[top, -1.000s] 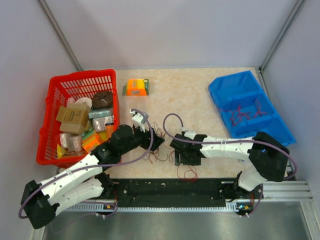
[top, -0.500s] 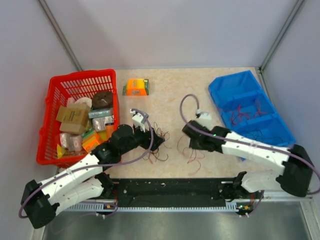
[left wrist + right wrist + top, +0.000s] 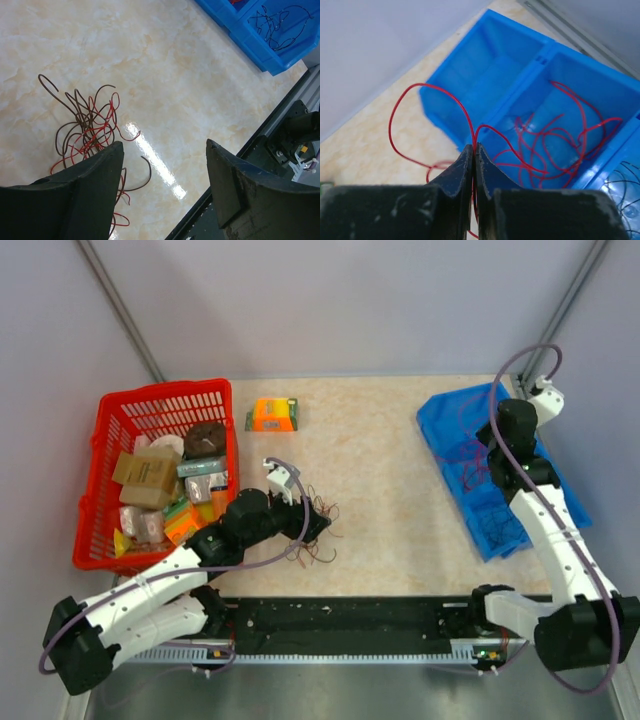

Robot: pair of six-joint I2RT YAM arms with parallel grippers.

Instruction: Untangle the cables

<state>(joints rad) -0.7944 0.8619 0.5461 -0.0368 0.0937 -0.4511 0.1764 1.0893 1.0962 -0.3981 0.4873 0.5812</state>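
A beige marbled surface (image 3: 390, 470) is enclosed by pale walls, with a rail (image 3: 350, 652) along its near edge. A red basket (image 3: 105, 430) of packages is set at the left, an orange box (image 3: 272, 413) towards the far side and a blue compartmented bin (image 3: 440, 410) at the right. The cables (image 3: 85, 125) are heaped in a wiry bundle on the surface, just beside one finger of the left tool (image 3: 165, 185), whose jaws are spread with nothing between them. The right tool (image 3: 473, 150) is clenched on a single red wire (image 3: 415, 90) above the bin, where loose red wires (image 3: 555, 140) are coiled in one compartment. Bare surface is left between bundle and bin.
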